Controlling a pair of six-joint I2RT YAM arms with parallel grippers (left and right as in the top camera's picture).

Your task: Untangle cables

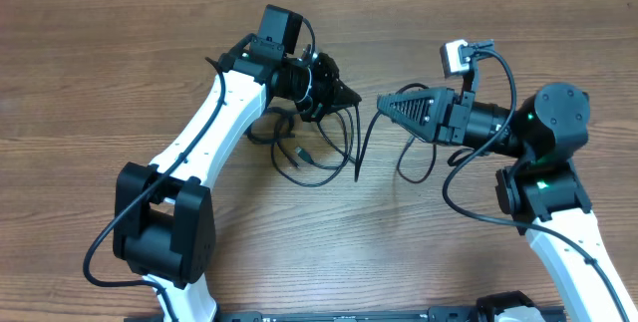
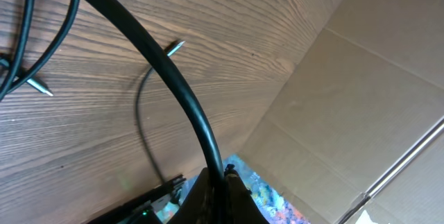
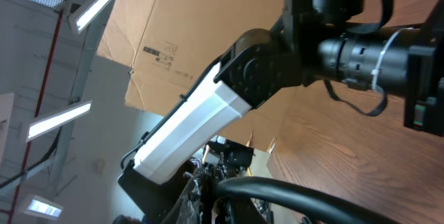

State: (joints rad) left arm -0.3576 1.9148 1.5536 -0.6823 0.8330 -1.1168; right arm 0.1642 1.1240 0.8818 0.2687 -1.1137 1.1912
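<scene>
Left gripper [image 1: 339,91] and right gripper [image 1: 384,105] are each pinched closed on a strand of the cables [image 1: 304,153], tips near each other above the table [image 1: 120,53].

Confirm both grips first. In the left wrist view a cord runs straight into the left fingers [image 2: 211,196], and overhead a cord drops from the right tip. The rest of the tangle lies on the wood beside the left gripper's wrist, with a further loop under the right gripper. Judged risk: if you draw the grippers apart while the held strands cross inside the tangle, the knot may tighten or the whole bundle may lift. A thin cord may also slip from the pinch. Only the overhead view shows the whole tangle. The left wrist view shows the silver-tipped plug ends [image 2: 177,45] lying loose beyond the fingers. The right wrist view shows mostly the left arm [image 3: 201,123] and cardboard [image 3: 173,37].
</scene>
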